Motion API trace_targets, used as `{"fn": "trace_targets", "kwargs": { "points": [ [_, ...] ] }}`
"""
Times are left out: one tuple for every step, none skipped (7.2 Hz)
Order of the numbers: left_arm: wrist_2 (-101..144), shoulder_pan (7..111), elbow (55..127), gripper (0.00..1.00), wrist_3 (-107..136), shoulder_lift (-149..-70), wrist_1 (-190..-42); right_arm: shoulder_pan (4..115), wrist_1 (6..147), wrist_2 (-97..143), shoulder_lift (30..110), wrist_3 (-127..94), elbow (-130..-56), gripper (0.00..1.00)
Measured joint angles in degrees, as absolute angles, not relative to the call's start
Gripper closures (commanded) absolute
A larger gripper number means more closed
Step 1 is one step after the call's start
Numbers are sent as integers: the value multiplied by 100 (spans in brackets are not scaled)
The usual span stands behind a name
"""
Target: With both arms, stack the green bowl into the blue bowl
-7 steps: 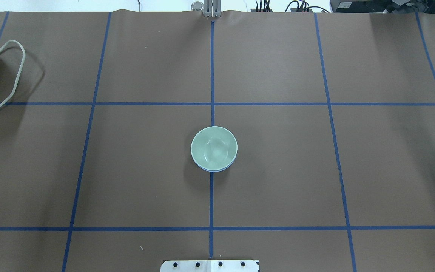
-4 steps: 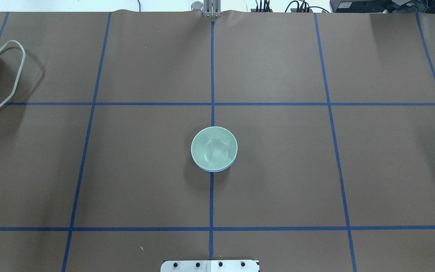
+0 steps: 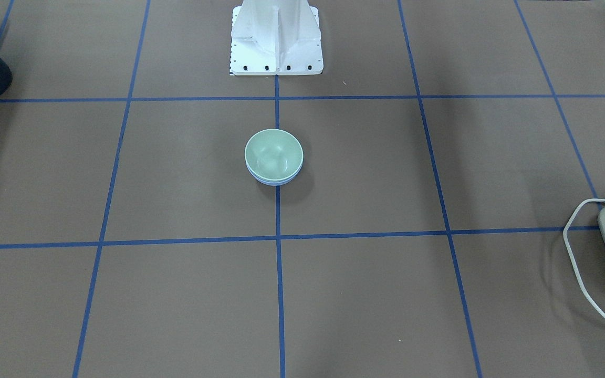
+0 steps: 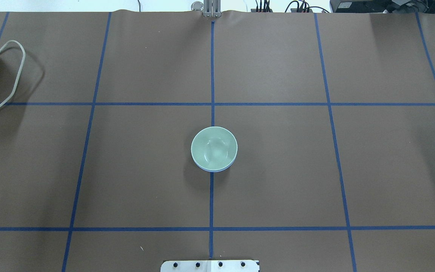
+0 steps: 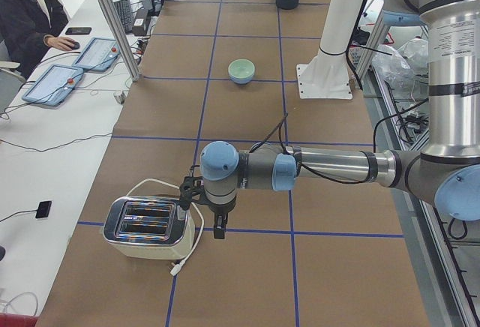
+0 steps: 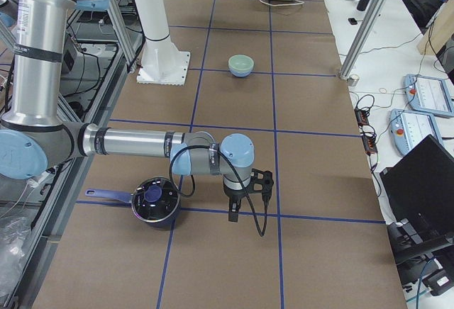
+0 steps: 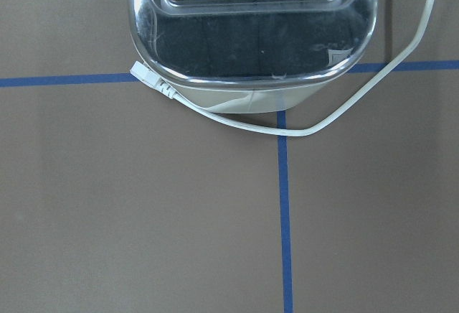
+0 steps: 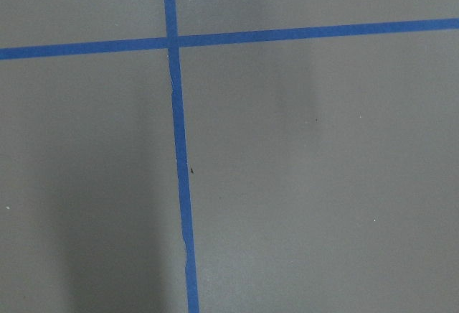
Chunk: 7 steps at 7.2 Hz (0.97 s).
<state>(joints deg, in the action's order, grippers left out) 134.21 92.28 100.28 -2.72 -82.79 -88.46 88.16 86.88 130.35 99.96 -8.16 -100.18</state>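
The pale green bowl (image 4: 213,148) sits nested inside the blue bowl (image 4: 214,170) at the table's centre, on the middle tape line. Only a thin blue rim shows under it. The pair also shows in the front view, green bowl (image 3: 273,152) in blue bowl (image 3: 275,182). Both arms are drawn far back from the bowls. My left gripper (image 5: 218,227) hangs beside the toaster at the table's left end. My right gripper (image 6: 233,213) hangs beside a black pot at the right end. Both show only in the side views, and both are fully open.
A silver toaster (image 5: 148,227) with a white cord (image 7: 308,130) stands at the left end. A black lidded pot (image 6: 154,203) stands at the right end. The white pedestal base (image 3: 276,39) is at the robot's edge. An operator (image 5: 26,12) sits at a side desk.
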Motion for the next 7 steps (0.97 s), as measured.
{"fn": "trace_targets", "kwargs": {
  "points": [
    [13421,9228,10034,1,-272,-8279,-8848,8781,8891,13029,9942,-815,-10130,0],
    [13421,9228,10040,1,-272,-8279,-8850,8764,9006,13027,9911,-812,-10185,0],
    [13421,9228,10043,1,-272,-8279,-8849,8756,9045,13026,9905,-810,-10204,0],
    [13421,9229,10045,1,-272,-8279,-8845,8751,9050,13027,9911,-807,-10209,0],
    [13421,9229,10046,1,-272,-8279,-8843,8748,9045,13033,9917,-803,-10208,0],
    [13423,9228,10046,1,-273,-8279,-8844,8746,9040,13039,9923,-801,-10202,0],
    [13426,9224,10045,1,-272,-8279,-8847,8746,9037,13041,9927,-800,-10199,0]
  ]
}}
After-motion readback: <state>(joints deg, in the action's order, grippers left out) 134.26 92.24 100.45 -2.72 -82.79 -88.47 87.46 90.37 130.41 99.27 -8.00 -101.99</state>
